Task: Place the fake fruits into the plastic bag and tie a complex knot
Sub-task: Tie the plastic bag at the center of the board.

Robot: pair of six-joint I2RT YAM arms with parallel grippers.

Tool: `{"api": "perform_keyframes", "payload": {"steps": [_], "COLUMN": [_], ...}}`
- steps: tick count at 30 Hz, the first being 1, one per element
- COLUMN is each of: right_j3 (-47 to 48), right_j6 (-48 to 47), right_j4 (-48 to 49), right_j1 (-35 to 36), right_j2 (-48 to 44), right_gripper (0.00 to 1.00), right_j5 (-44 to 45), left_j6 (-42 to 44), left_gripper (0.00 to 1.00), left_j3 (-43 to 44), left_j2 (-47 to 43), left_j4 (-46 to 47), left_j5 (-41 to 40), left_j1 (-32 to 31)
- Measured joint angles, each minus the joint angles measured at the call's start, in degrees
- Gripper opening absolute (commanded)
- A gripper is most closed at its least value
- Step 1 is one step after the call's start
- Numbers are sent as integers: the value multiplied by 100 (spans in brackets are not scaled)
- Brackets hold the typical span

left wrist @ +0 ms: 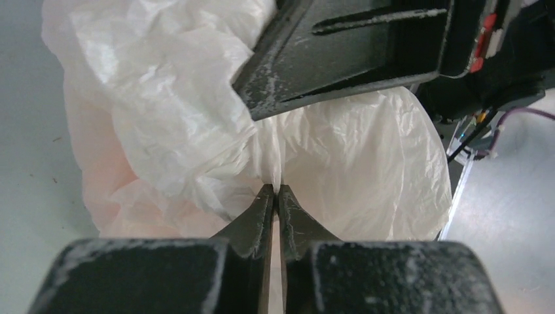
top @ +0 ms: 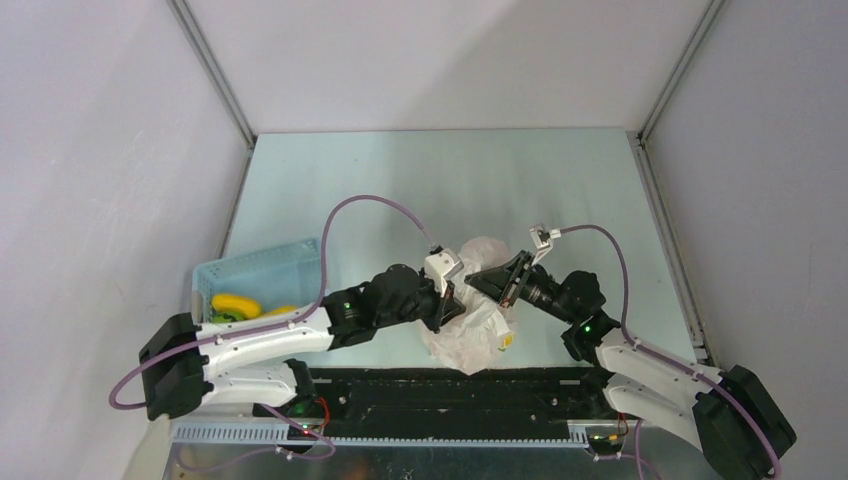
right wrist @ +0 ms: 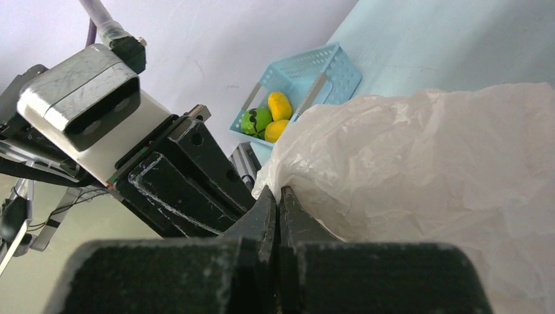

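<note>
The plastic bag (top: 470, 335) lies crumpled and white between the two arms near the table's front edge. In the left wrist view my left gripper (left wrist: 275, 188) is shut on a thin bunched strip of the plastic bag (left wrist: 170, 118). My right gripper (right wrist: 279, 190) is shut on a fold at the edge of the plastic bag (right wrist: 425, 170). From above, the left gripper (top: 447, 303) and right gripper (top: 488, 283) meet over the bag's top. A peach tint (left wrist: 98, 176) shows through the film. Yellow fake fruits (top: 236, 304) lie in the basket. The knot is hidden by the grippers.
A light blue slatted basket (top: 262, 272) stands left of the bag beside the left arm; in the right wrist view this basket (right wrist: 321, 69) holds yellow and green fruits. The right gripper's black fingers (left wrist: 340, 52) hang close above my left jaws. Grey walls enclose the table.
</note>
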Motion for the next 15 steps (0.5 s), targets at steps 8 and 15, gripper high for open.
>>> {"api": "perform_keyframes", "payload": {"steps": [8, 15], "right_j3": [-72, -201], "right_j6": [118, 199], "right_j4": [216, 352], "right_j1": [-26, -114], "right_j2": [-105, -273], "right_gripper": [0, 0], "right_j5": [46, -81], "left_j6": [-946, -2282], "left_gripper": [58, 71], "left_j3": [-214, -636], "left_j2": [-378, -1064], "left_j4": [258, 933], "left_j5": [-122, 667], "left_j1": [173, 1082]}}
